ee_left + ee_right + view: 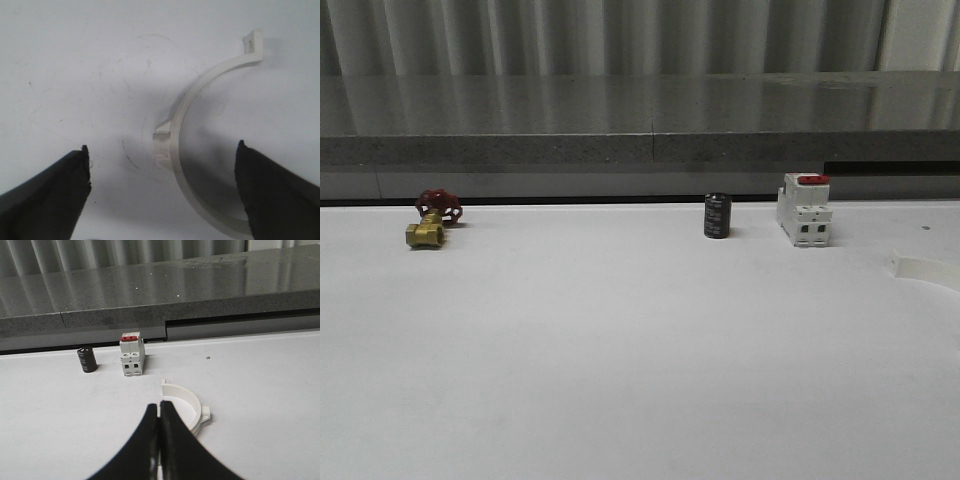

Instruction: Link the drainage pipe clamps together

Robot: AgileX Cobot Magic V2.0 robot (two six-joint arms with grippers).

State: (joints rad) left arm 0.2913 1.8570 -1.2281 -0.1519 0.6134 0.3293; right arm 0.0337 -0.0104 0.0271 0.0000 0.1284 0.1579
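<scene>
Right of centre in the left wrist view lies one of the drainage pipe clamps (176, 135), a thin white half-ring flat on the white table (75, 60), its flanged end in the upper right of the frame and a small outer tab at mid-arc. The left gripper (162, 165) hangs over it with its dark fingers (55, 190) spread wide, holding nothing; the arc's lower run passes close beside the finger at lower right. The other half-ring (187, 402) shows in the right wrist view just below centre, curving behind the right gripper (159, 412), whose fingers are pressed together and grasp nothing. At the far right edge of the front view a pale curved piece (925, 270) is probably that same half. These parts look light and fairly stiff, with a smooth and likely slippery surface (thin plastic may flex if squeezed across its open ends). I would pinch each band across its wall near mid-arc, beside the tab, leaving the end flanges free to meet. A white breaker (132, 354) and a black cylinder (87, 360) stand close together, higher in the frame.
</scene>
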